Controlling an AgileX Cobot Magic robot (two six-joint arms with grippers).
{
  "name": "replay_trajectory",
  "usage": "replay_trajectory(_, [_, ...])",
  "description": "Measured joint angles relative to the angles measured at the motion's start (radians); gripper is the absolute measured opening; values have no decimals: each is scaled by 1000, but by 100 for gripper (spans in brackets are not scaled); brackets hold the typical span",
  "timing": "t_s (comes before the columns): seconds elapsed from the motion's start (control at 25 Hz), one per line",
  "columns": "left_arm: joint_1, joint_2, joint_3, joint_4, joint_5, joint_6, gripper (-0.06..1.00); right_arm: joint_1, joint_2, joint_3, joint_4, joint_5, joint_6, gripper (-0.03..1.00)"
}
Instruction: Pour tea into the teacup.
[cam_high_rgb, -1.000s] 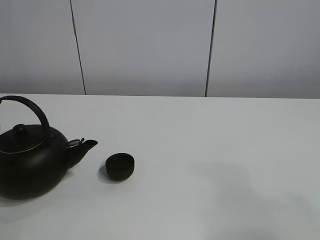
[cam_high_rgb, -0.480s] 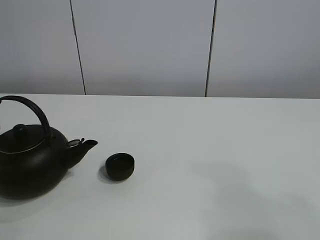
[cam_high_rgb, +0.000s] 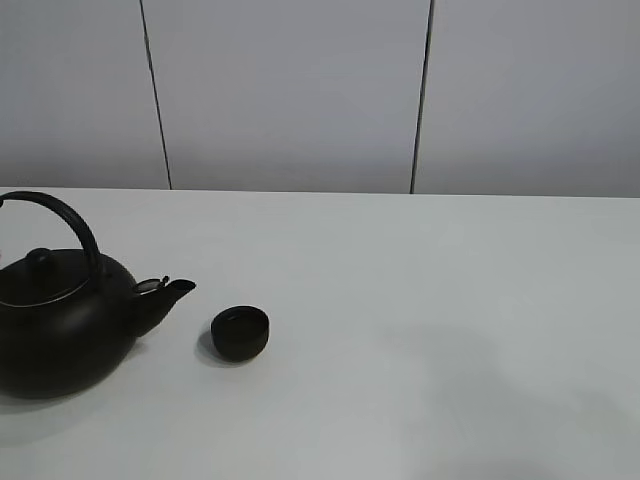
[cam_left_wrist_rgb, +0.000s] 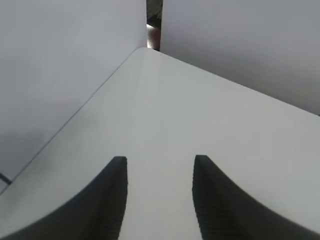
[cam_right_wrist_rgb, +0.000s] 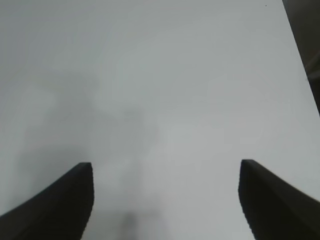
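Observation:
A small round black teacup (cam_high_rgb: 240, 332) stands on the white table (cam_high_rgb: 420, 300), left of the middle. A large black teapot (cam_high_rgb: 62, 312) with an arched handle stands upright just left of it, its spout (cam_high_rgb: 170, 296) pointing at the cup. No tea shows at the spout. Neither gripper shows in the exterior high view. My left gripper (cam_left_wrist_rgb: 159, 197) is open and empty over bare table near a corner. My right gripper (cam_right_wrist_rgb: 165, 200) is wide open and empty over bare table.
A grey panelled wall (cam_high_rgb: 300, 90) stands behind the table. The left wrist view shows a table corner (cam_left_wrist_rgb: 142, 50) and its edge. The right wrist view shows the table's edge (cam_right_wrist_rgb: 300, 50) at one side.

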Motion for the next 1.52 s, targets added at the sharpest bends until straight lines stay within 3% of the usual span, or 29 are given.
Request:
replay_trajectory(0.28, [5,-315,-153,-43,352,135,31,0,0,0,0,0,0,55])
replay_trajectory(0.56, [5,-738,-381,-238,757,385,31,0,0,0,0,0,0,55])
replay_trajectory(0.72, [5,-967,-411,-333,887,412,31,0,0,0,0,0,0,55])
replay_trajectory(0.92, [1,-1168,-364,-343,1059,413,31,0,0,0,0,0,0,55])
replay_trajectory(1.2, [1,-1237,-97,-236,1117,349,31,0,0,0,0,0,0,55])
replay_trajectory(1.52, [-33,-1237,172,-224,1075,322,31,0,0,0,0,0,0,55])
